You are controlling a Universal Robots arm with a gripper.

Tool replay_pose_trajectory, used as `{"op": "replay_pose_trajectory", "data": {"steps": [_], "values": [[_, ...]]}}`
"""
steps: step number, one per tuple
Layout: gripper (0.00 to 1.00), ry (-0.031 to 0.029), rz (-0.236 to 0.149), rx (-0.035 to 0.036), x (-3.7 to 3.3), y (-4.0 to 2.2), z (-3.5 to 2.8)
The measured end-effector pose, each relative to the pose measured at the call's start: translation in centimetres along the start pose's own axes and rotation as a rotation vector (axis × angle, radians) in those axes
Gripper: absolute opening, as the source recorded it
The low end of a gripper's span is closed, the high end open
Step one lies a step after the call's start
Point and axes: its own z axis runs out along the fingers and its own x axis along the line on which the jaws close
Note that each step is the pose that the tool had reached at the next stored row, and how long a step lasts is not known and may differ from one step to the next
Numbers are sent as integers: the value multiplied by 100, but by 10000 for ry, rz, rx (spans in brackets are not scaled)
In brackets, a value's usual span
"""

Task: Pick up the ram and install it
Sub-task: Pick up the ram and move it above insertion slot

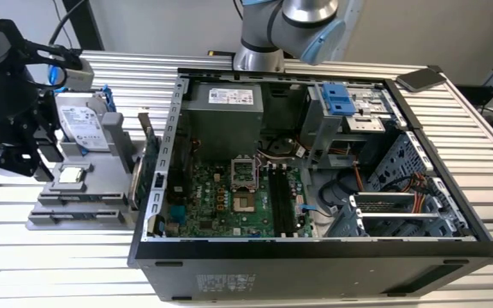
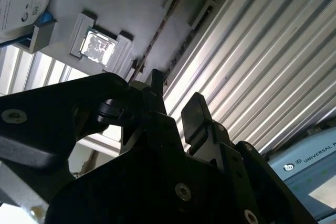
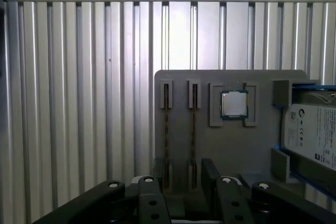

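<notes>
Black gripper (image 3: 184,171) hovers open-jawed above ram (image 3: 193,129) standing in grey holder (image 3: 231,145).

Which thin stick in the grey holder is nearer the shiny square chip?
The ram stick in the slot next to the chip; the other stick is one slot farther.

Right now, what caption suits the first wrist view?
Open hand poised over two ram sticks standing on edge in a grey holder, beside a processor chip and hard drive.
</notes>
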Motion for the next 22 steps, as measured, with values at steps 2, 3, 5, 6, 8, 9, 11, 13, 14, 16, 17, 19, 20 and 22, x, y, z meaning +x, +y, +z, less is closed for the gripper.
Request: {"op": "replay_pose_trajectory", "data": {"steps": [2,3,5,6,8,9,11,13,14,16,17,19,20,22], "values": [[100,-1,-4,1,1,-2,19],[100,0,-5,0,1,-2,31],[100,-2,-6,4,0,-3,62],[100,-3,-7,7,0,-3,78],[100,-8,-5,10,0,-2,113],[100,-11,-5,13,-1,-2,128],[100,-13,-5,15,-1,-3,164],[100,-13,-5,16,-1,-4,199],[100,-12,-4,15,-2,-4,213],[100,-12,-6,15,-1,-5,236],[100,-12,-6,15,-1,-5,243],[100,-12,-5,14,-1,-5,254],[100,-11,-5,13,-1,-5,258],[100,-11,-5,13,-1,-6,260]]}}
